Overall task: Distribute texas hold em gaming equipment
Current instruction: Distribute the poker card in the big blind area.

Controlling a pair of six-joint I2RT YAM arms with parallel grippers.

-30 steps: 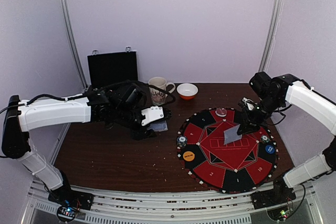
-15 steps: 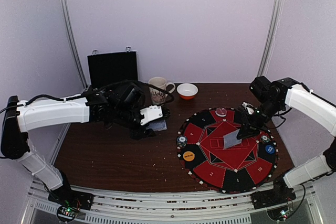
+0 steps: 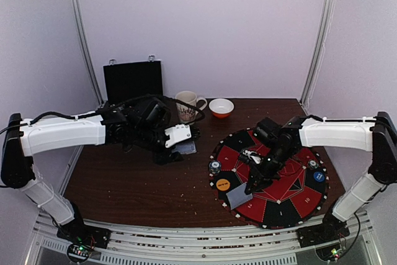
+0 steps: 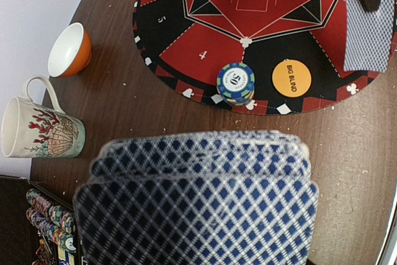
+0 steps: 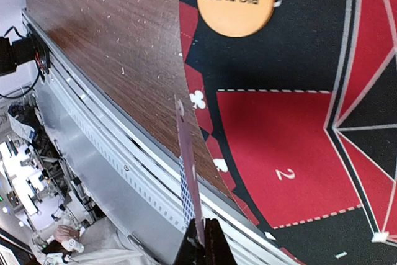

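Note:
My left gripper (image 3: 185, 146) is shut on a deck of blue-checked cards (image 4: 198, 197), held over the brown table left of the round red-and-black mat (image 3: 291, 200); the deck hides its fingers in the left wrist view. My right gripper (image 3: 250, 185) is shut on a single card (image 3: 238, 198), low over the mat's near-left edge. In the right wrist view that card (image 5: 186, 172) stands edge-on above the table's front rail. An orange BIG BLIND button (image 3: 223, 184) and a chip stack (image 3: 214, 167) lie on the mat's left rim. A blue button (image 3: 318, 176) and a chip (image 3: 312, 164) lie on its right rim.
A black hinged case (image 3: 133, 80) stands open at the back left, with rows of chips (image 4: 46, 215) inside. A patterned mug (image 3: 187, 106) and an orange bowl (image 3: 221, 107) sit behind the mat. The table's metal front rail (image 5: 111, 153) runs just below the held card.
My right arm has swung from the mat's far right across to its near-left edge, carrying the card. The left arm and deck have stayed put.

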